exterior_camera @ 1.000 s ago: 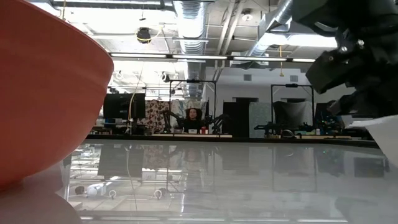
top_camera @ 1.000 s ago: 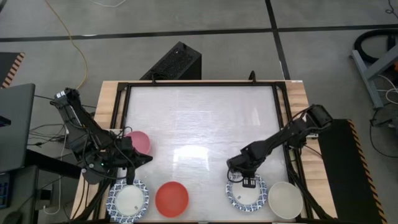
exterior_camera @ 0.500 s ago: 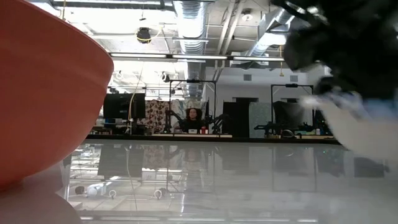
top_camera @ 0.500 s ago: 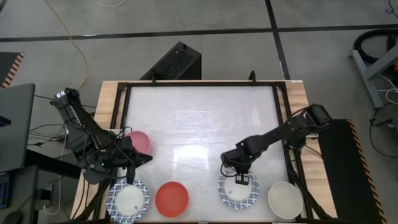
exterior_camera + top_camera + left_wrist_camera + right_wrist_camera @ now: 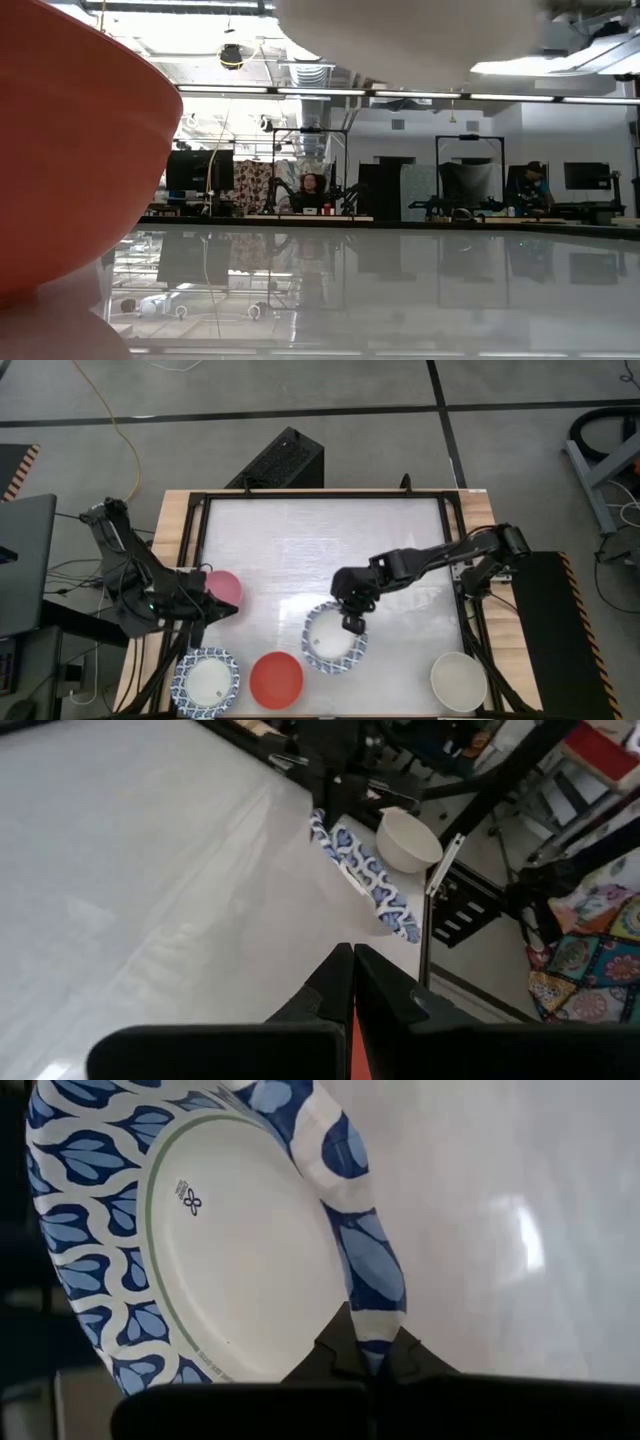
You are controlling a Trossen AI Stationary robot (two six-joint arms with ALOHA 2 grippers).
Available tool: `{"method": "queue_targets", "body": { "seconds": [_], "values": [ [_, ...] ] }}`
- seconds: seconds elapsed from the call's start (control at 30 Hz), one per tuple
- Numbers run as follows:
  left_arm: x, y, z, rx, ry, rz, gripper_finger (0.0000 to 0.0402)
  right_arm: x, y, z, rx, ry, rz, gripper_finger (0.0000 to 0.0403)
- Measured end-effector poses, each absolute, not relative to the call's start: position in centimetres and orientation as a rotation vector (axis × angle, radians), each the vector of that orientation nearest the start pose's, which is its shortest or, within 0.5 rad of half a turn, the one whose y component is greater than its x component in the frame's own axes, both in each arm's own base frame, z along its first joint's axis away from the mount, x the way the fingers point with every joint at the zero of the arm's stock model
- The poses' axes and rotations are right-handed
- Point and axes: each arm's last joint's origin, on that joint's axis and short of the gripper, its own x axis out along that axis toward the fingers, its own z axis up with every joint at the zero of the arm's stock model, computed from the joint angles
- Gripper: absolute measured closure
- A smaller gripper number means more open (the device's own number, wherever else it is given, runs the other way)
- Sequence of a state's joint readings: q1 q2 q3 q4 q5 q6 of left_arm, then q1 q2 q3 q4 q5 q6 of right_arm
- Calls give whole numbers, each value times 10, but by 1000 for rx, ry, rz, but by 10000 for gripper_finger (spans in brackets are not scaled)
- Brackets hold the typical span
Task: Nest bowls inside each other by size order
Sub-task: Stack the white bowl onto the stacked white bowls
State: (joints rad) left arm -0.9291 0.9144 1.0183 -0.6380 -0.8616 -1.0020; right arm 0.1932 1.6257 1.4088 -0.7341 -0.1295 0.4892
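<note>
We judged the blue bowl to be light and thin-walled — probably a paper or light plastic dish, stiff enough to hold its shape from a single pinch on the rim, yet likely to flex or swing if moved fast. The rim looked like the right place to take it, since the glossy white centre offers nothing to grip.

The right gripper was clamped on that rim: in the right wrist view its two fingers met on the patterned edge, and the bowl stretched away from them, its white centre facing the camera. From above, the bowl hung just below and in front of the gripper, tilted, over the middle of the table; the low view showed its pale underside clear of the surface.

The red bowl lay near the gripper, on its left side, with a second blue bowl beyond that — the cream bowl sat well apart on the other side.

The left gripper waited with its fingers together on nothing, the pink bowl just beside it.
</note>
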Motion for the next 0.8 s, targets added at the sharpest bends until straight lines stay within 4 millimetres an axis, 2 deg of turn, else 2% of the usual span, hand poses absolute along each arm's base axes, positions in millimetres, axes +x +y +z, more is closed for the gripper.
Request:
{"method": "queue_targets", "body": {
  "seconds": [0.27,0.4,0.53,0.7,0.8],
  "values": [
    [107,-107,365,-517,282,68,401,355,63,314,522,763,44,398],
    [101,-98,369,-504,269,60,401,371,64,309,572,732,35,398],
    [97,-92,369,-504,269,64,401,398,73,305,575,734,55,398],
    [92,-86,370,-507,269,59,401,439,85,313,563,697,171,398],
    [91,-84,370,-498,275,62,402,464,89,311,561,688,221,396]
  ]
}}
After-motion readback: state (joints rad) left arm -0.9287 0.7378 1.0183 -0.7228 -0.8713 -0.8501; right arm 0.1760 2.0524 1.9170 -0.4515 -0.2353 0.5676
